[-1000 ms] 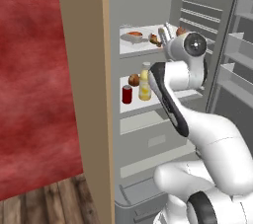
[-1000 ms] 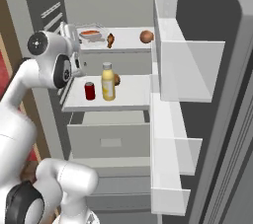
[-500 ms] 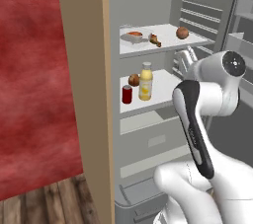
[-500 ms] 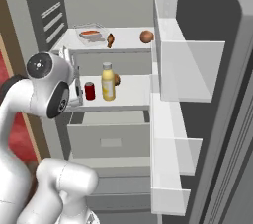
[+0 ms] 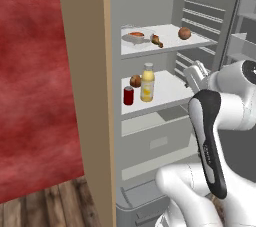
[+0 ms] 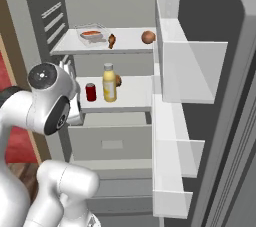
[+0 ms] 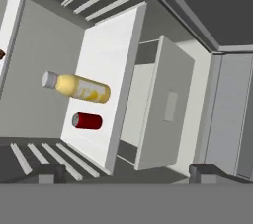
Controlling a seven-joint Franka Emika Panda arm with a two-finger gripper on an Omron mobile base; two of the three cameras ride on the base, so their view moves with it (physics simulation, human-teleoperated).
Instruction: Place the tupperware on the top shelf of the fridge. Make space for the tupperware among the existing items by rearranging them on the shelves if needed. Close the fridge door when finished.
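The fridge (image 5: pixel 150 1) stands open. The tupperware (image 5: pixel 135 36) (image 6: pixel 92 34) rests at the left of the top shelf (image 5: pixel 172 42) (image 6: pixel 131 45), with a small brown piece (image 5: pixel 156 40) and a brown ball (image 5: pixel 184 32) to its right. On the shelf below stand a red can (image 5: pixel 128 95) (image 7: pixel 87 121), a yellow bottle (image 5: pixel 147 82) (image 7: pixel 81 87) and another brown ball (image 5: pixel 135 80). My gripper (image 5: pixel 197 73) (image 7: pixel 127 172) hangs open and empty in front of that lower shelf, at its right side, apart from every item.
The fridge door (image 6: pixel 215 71) is swung wide at the right, its inner bins (image 6: pixel 192 68) jutting toward the shelves. A partly open drawer (image 6: pixel 112 143) sits under the lower shelf. A wooden panel (image 5: pixel 82 91) and a red wall (image 5: pixel 30 81) bound the left.
The hand has drawn back from beside the tupperware on the top shelf and dropped down and right, to the height of the lower shelf. Its jaws stayed open. No item moved.
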